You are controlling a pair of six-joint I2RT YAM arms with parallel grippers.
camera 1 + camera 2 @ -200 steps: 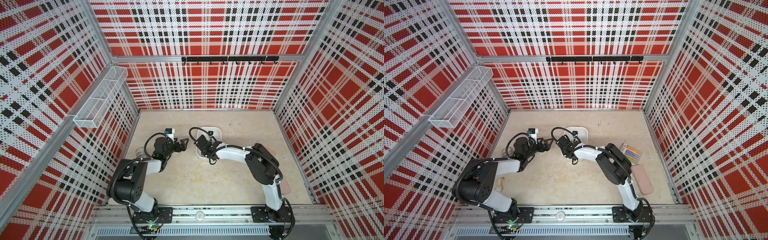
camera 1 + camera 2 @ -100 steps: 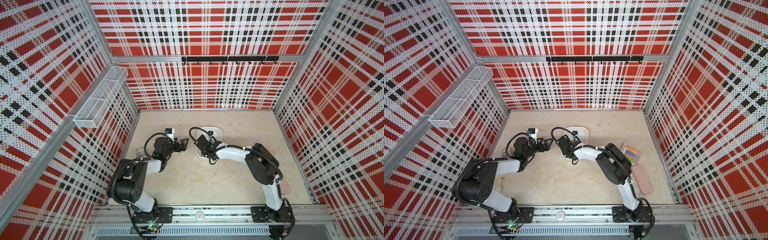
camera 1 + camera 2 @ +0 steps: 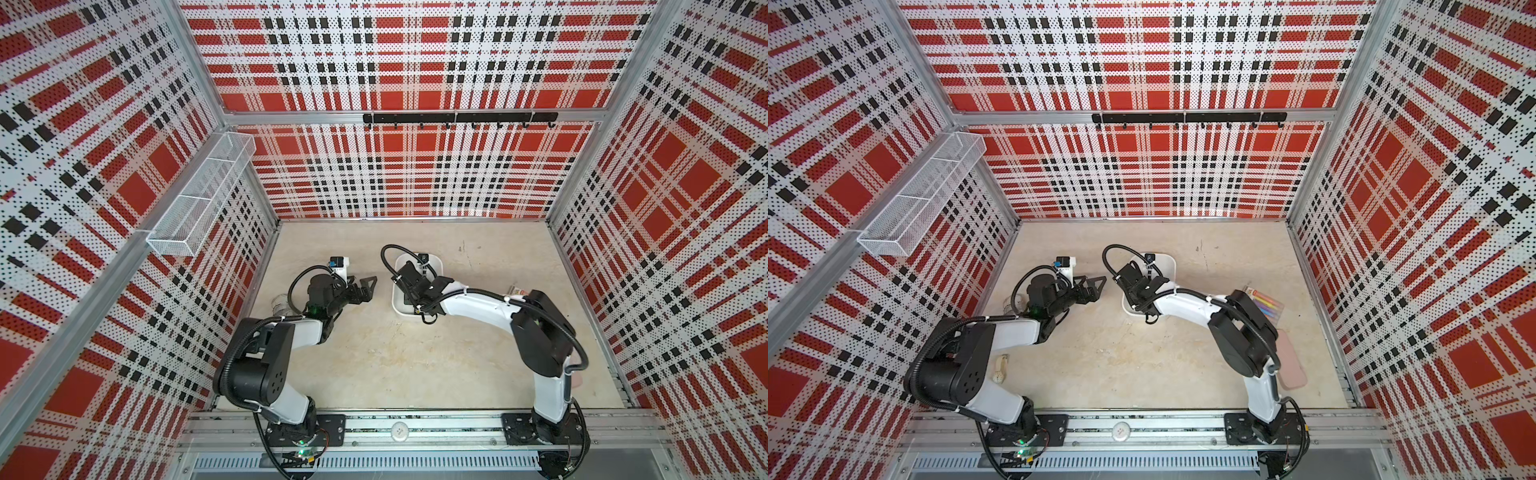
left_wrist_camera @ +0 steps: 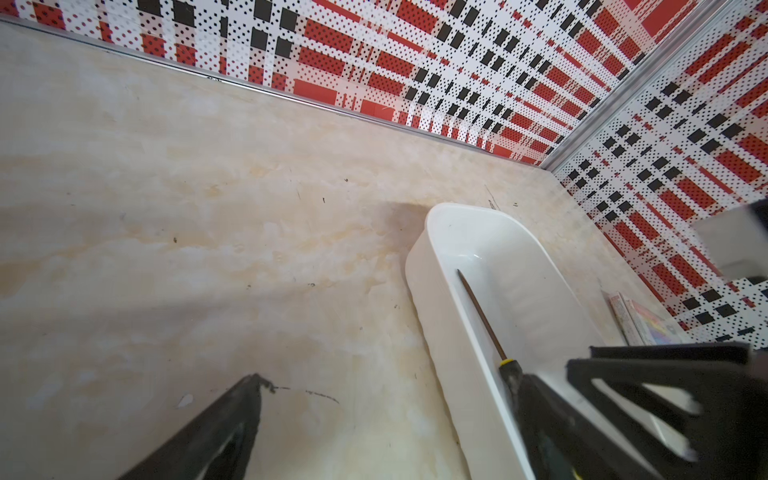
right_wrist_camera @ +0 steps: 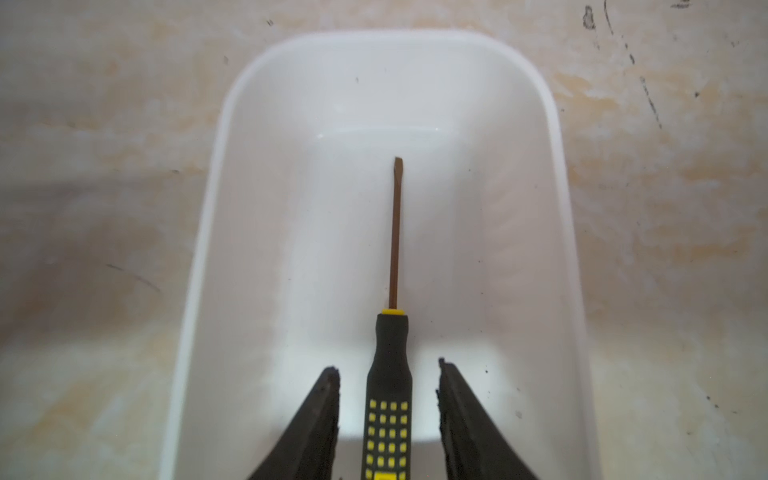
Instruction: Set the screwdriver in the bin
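Note:
The screwdriver (image 5: 388, 374), black-handled with yellow squares and a thin brown shaft, lies lengthwise on the floor of the white bin (image 5: 216, 166). My right gripper (image 5: 387, 368) is open and straddles the handle, with a gap showing on each side. In both top views the right wrist hangs over the bin (image 3: 432, 259) and hides the screwdriver. My left gripper (image 4: 388, 378) is open and empty, low over the bare table just left of the bin (image 4: 419, 266). The left wrist view also shows the screwdriver (image 4: 482, 316) inside the bin.
A pack of coloured crayons (image 3: 1266, 305) and a pink case (image 3: 1289, 361) lie by the right wall. A clear cup (image 3: 280, 305) stands by the left wall. A wire-mesh basket (image 3: 199, 203) hangs on the left wall, a black hook rail (image 3: 457, 118) on the back wall.
The right gripper's jaws have parted and let go of the screwdriver handle. The left arm stays where it was; the right arm has shifted a little.

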